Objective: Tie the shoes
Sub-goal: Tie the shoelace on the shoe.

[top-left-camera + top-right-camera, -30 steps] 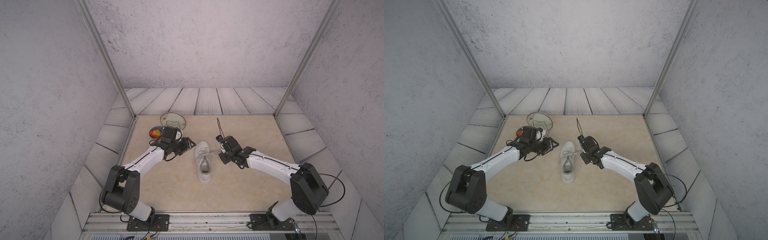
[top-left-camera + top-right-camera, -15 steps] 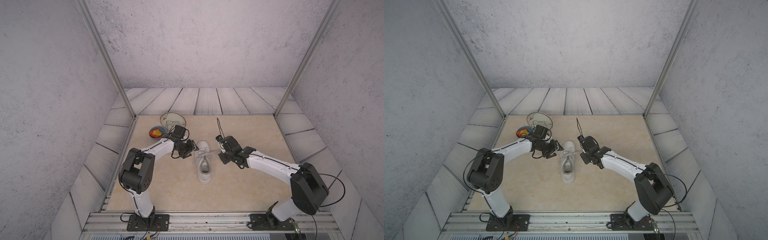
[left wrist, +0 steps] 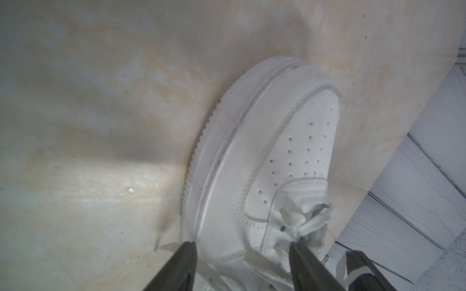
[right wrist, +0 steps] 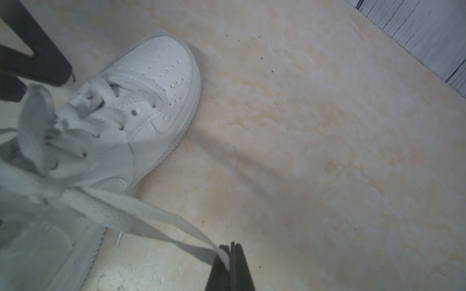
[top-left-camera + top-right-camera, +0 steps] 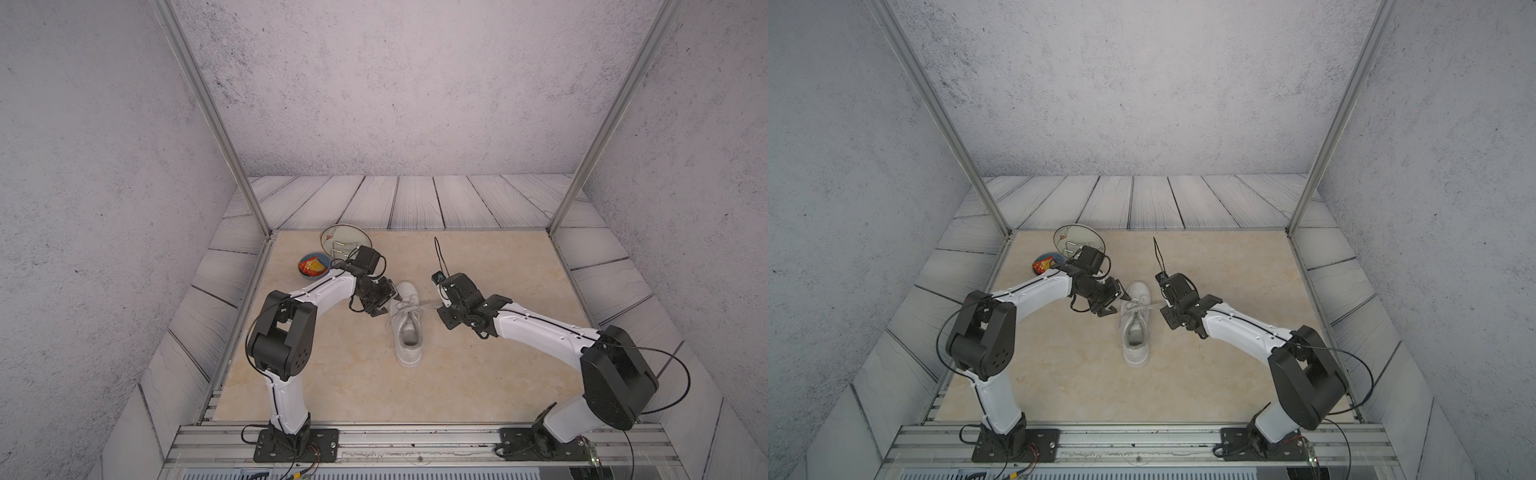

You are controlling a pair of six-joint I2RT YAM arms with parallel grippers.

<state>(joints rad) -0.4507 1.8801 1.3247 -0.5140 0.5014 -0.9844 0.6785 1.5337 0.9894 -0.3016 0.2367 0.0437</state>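
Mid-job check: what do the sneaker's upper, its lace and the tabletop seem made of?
Sneaker upper: smooth matte white leather or synthetic look-alike, stitched seams, punched holes. Lace: flat woven fabric, fuzzy edges. Tabletop: beige marbled pattern, slight sheen; stone or printed laminate, cannot tell.

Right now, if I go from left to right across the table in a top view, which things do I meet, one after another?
blue bowl → plate → left gripper → white sneaker → right gripper, shut on the lace that runs from the sneaker.
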